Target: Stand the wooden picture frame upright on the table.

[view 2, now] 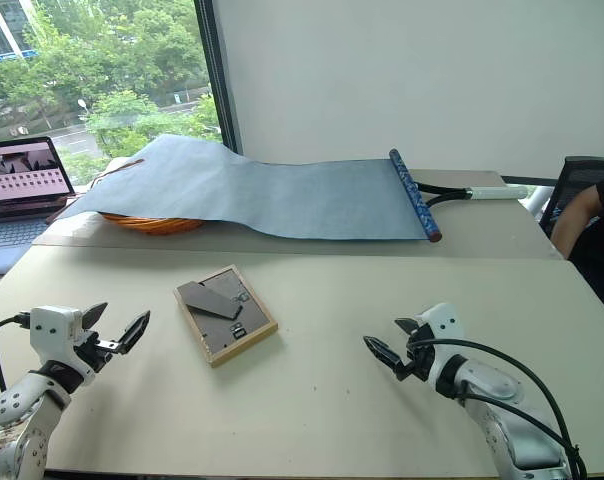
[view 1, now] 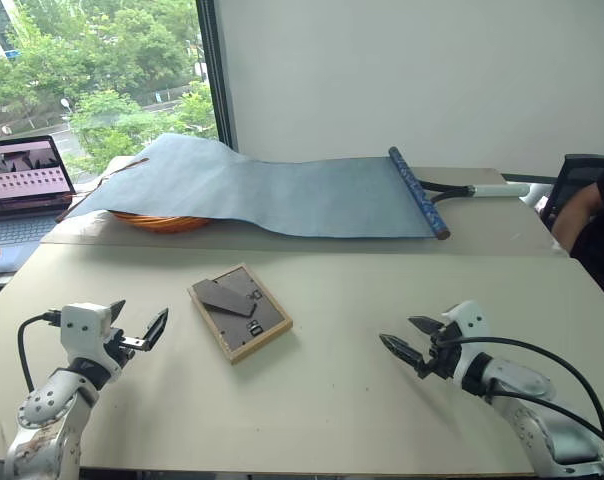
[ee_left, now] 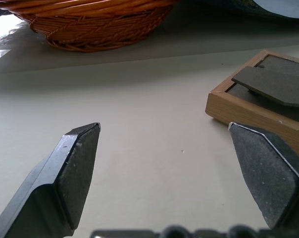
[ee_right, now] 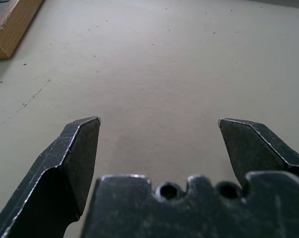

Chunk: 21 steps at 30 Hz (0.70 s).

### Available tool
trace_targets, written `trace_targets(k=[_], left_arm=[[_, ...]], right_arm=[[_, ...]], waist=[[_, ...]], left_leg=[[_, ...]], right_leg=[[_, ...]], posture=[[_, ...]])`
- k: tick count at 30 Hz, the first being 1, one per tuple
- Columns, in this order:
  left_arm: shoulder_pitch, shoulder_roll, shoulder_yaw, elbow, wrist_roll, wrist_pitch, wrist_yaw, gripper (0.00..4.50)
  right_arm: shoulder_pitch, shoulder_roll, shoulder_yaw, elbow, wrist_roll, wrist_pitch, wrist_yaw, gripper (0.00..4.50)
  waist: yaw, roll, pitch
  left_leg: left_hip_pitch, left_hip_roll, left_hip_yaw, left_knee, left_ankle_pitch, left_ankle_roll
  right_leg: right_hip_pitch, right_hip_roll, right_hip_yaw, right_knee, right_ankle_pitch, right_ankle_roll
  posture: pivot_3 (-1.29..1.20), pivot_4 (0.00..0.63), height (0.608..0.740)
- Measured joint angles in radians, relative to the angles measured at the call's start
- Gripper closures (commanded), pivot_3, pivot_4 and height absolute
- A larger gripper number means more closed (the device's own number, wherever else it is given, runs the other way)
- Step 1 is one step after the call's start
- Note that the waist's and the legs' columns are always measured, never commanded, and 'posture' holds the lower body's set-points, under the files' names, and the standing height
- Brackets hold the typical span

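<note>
The wooden picture frame (view 1: 239,312), a small light-wood rectangle, lies face down on the matte beige table (view 1: 322,400), its dark back and flat stand upward. It sits between the left gripper (view 1: 137,322) and the right gripper (view 1: 404,335); both gape wide, empty. Farther off, a blue cloth (view 1: 272,185) drapes over a woven wicker basket (view 1: 162,221).

- The wooden picture frame (view 1: 239,312) lies flat on the table (view 1: 332,400), face down, so its dark grey-brown back with the fold-out stand faces up
- Its light-wood border sits turned at an angle to the table's edges
- It rests on the near table, left of the middle
- The table has a matte beige top
</note>
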Motion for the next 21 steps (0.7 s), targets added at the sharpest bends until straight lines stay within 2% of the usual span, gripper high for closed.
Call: trace_targets(k=[2,3,6,8,10,12,15,17,21], left_arm=[[0.000,0.004,0.003,0.000,-0.010,0.007,-0.008,0.00],[0.005,0.046,0.015,0.009,-0.070,0.061,-0.064,0.00],[-0.028,0.192,0.064,0.026,-0.187,0.165,-0.191,0.75],[-0.035,0.243,0.103,0.009,-0.221,0.188,-0.234,1.51],[-0.023,0.252,0.105,0.004,-0.230,0.217,-0.238,2.21],[-0.007,0.254,0.073,-0.004,-0.208,0.255,-0.219,2.96],[0.000,0.258,-0.003,-0.029,-0.156,0.289,-0.191,4.08],[-0.008,0.254,-0.050,-0.048,-0.129,0.304,-0.167,4.50],[-0.031,0.223,-0.123,-0.055,-0.081,0.311,-0.128,4.50]], right_arm=[[-0.005,-0.001,0.002,0.001,0.000,0.002,0.004,0.06],[-0.065,-0.017,0.027,0.017,0.001,0.021,0.040,0.06],[-0.298,-0.088,0.080,0.047,0.000,0.035,0.154,0.78],[-0.409,-0.087,0.110,0.076,-0.016,0.012,0.212,1.50],[-0.460,-0.053,0.163,0.149,-0.046,-0.009,0.239,2.19],[-0.536,0.014,0.247,0.293,-0.112,-0.051,0.254,2.89],[-0.628,0.097,0.334,0.458,-0.203,-0.120,0.267,3.95],[-0.675,0.150,0.373,0.559,-0.254,-0.181,0.277,4.42],[-0.719,0.236,0.427,0.726,-0.320,-0.279,0.293,4.42]], waist=[[0.000,0.000,0.000],[-0.007,0.000,0.001],[-0.031,0.001,0.003],[-0.032,-0.001,0.000],[-0.027,-0.003,-0.002],[-0.027,-0.003,-0.002],[-0.027,-0.003,-0.001],[-0.027,-0.003,-0.001],[-0.019,-0.003,-0.001]], left_leg=[[0.000,0.000,0.000,0.000,0.000,0.000],[-0.001,0.000,0.000,0.001,0.000,0.000],[0.000,0.000,-0.001,0.001,0.001,0.002],[0.004,0.000,-0.001,-0.001,-0.001,0.001],[0.003,0.000,-0.001,-0.002,-0.003,0.000],[-0.001,0.000,-0.001,-0.002,-0.003,0.000],[-0.002,0.000,-0.001,-0.002,-0.003,0.000],[-0.002,0.000,-0.001,-0.002,-0.003,0.000],[-0.002,0.000,-0.001,-0.001,-0.003,0.000]], right_leg=[[0.000,0.000,0.000,0.000,0.000,0.000],[-0.002,0.000,0.000,0.002,0.000,0.000],[-0.003,0.000,0.000,0.003,0.002,-0.001],[0.002,0.000,0.000,0.000,-0.002,0.000],[0.002,0.000,-0.001,0.000,-0.003,-0.001],[-0.001,0.000,-0.001,0.000,0.000,-0.007],[-0.003,0.000,-0.001,0.001,0.001,-0.008],[-0.002,0.000,-0.002,0.001,0.001,-0.008],[-0.002,0.000,-0.002,0.001,0.001,-0.008]], posture=[[0.00,0.150,0.673],[0.00,0.150,0.673],[0.00,0.150,0.673],[0.00,0.150,0.673],[0.00,0.150,0.673],[0.00,0.150,0.673],[0.00,0.150,0.673],[0.00,0.150,0.673],[0.00,0.150,0.673]])
